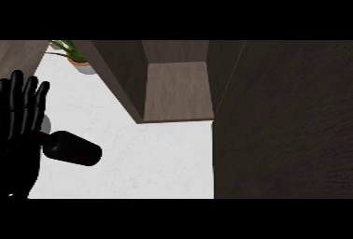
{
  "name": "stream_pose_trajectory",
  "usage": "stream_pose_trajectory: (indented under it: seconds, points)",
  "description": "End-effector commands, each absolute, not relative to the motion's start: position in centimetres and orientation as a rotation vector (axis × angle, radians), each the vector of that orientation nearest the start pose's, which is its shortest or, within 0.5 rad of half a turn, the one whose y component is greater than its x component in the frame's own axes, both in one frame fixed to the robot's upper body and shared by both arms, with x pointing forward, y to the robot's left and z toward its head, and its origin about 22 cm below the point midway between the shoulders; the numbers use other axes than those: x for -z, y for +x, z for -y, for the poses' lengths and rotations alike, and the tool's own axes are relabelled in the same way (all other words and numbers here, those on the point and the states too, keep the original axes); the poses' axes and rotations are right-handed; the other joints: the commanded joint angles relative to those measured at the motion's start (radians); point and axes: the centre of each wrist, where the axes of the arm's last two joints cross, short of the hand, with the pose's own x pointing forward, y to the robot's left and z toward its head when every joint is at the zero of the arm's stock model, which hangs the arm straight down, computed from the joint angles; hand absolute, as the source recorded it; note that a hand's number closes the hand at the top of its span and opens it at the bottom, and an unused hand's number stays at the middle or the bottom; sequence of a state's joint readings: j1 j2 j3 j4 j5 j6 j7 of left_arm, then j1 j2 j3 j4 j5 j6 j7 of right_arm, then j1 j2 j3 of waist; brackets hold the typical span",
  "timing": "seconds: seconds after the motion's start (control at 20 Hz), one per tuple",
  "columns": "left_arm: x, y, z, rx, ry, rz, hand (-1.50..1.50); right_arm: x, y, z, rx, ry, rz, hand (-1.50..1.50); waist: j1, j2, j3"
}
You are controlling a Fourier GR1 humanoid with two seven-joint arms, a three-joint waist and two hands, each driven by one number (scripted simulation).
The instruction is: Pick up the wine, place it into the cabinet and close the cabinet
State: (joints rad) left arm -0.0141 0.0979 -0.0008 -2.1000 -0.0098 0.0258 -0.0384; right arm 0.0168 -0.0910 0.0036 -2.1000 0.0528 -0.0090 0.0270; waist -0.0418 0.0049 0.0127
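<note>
Head view: wine lies near open cabinet.

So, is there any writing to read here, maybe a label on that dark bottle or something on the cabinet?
None: no text can be read.
The wine bottle shows only a plain dark side, no label visible.
The cabinet, counter and plant pot bear no writing.
</note>
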Motion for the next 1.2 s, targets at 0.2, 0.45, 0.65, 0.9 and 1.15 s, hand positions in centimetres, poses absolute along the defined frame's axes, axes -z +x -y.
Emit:
stream_pose_trajectory:
  seconds: [0.2, 0.45, 0.65, 0.9, 1.15]
  points:
    - [-11.9, 19.1, -25.7, 0.394, -0.422, 2.086, -1.50, -12.4, 18.1, 23.9, -0.086, -0.057, 2.077, -1.50, 0.043, -0.012, -0.016]
    - [-9.5, 17.8, -24.9, 0.292, -0.752, 1.798, -1.50, -12.3, 16.5, 22.2, -0.218, 0.188, 1.953, -1.50, 0.038, -0.011, -0.014]
    - [-11.7, 14.7, -27.8, 0.310, -0.808, 1.779, -1.50, -14.6, 14.7, 21.8, -0.220, 0.199, 1.933, -1.50, 0.051, -0.010, -0.013]
    - [-13.2, 14.0, -29.3, 0.293, -0.816, 1.780, -1.50, -16.9, 14.2, 23.0, -0.245, 0.204, 1.940, -1.50, 0.046, -0.006, -0.013]
    - [-15.6, 13.2, -30.1, 0.251, -0.795, 1.793, -1.50, -17.3, 12.7, 22.2, -0.228, 0.214, 1.905, -1.50, 0.044, -0.007, -0.013]
